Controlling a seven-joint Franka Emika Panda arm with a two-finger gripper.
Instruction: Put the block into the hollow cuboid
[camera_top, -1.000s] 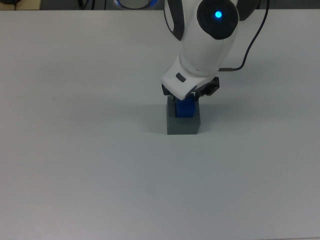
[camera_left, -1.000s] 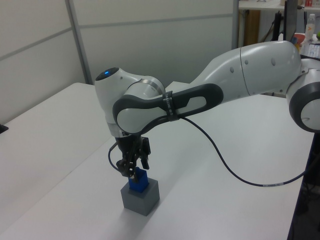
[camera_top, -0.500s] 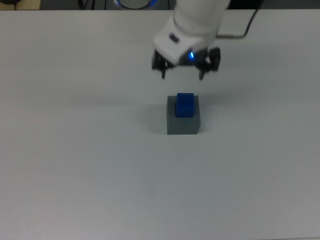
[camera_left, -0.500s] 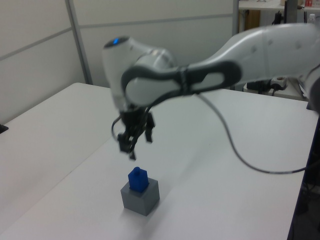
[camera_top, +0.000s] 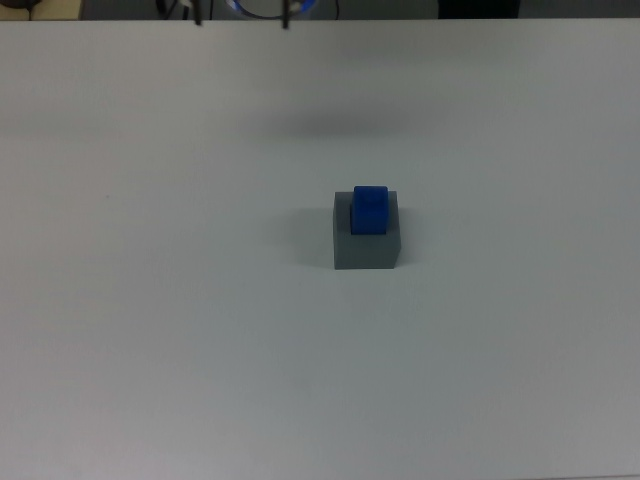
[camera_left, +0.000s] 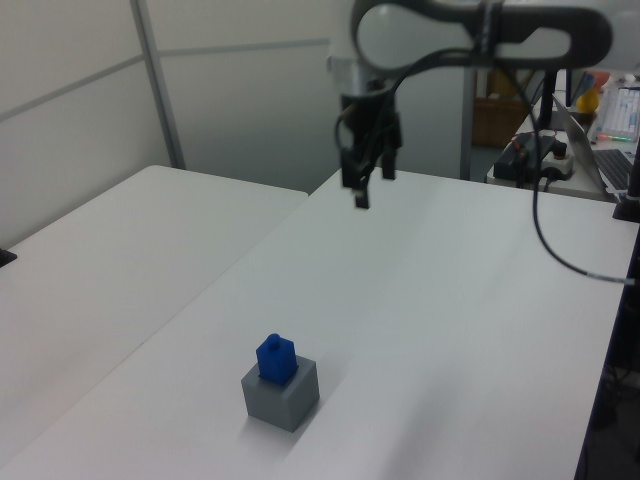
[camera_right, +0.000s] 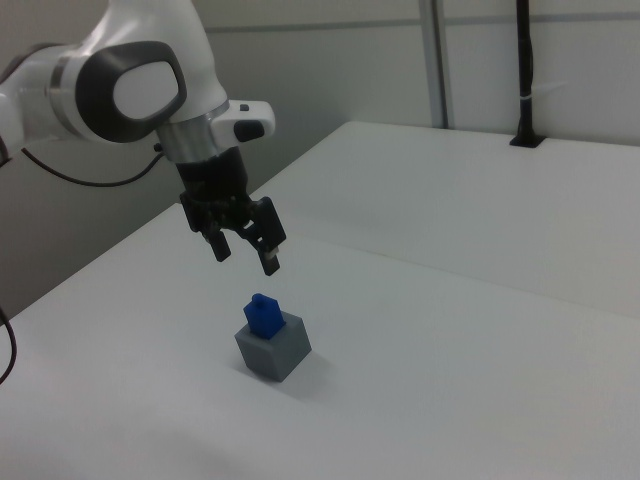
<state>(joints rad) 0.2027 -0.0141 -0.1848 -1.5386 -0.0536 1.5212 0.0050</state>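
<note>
The blue block (camera_left: 274, 356) stands upright in the hollow cuboid (camera_left: 281, 393), with its lower part down in the square hole and its top part sticking out above the grey rim. The hole holds it on every side, and that looks like the reason it stands straight with nothing touching it. The gripper (camera_right: 243, 248) hangs in the air above the block, well apart from it, with its two fingers spread open and nothing between them. In the right view the block sits below the gripper and a little to the right view's right. In the left view the gripper (camera_left: 362, 178) is high up and far back, and the block and cuboid are low down, nearer the camera. The top view shows no gripper over the block, only the block (camera_top: 369, 208) seated in the cuboid (camera_top: 366, 245) in the middle of the white surface (camera_top: 150, 330). The cuboid rests flat on the surface and does not lean. From how things lie, the job looks done: the block is in its place and the open gripper is out of the way, so it cannot bump the block or tip the cuboid.
</note>
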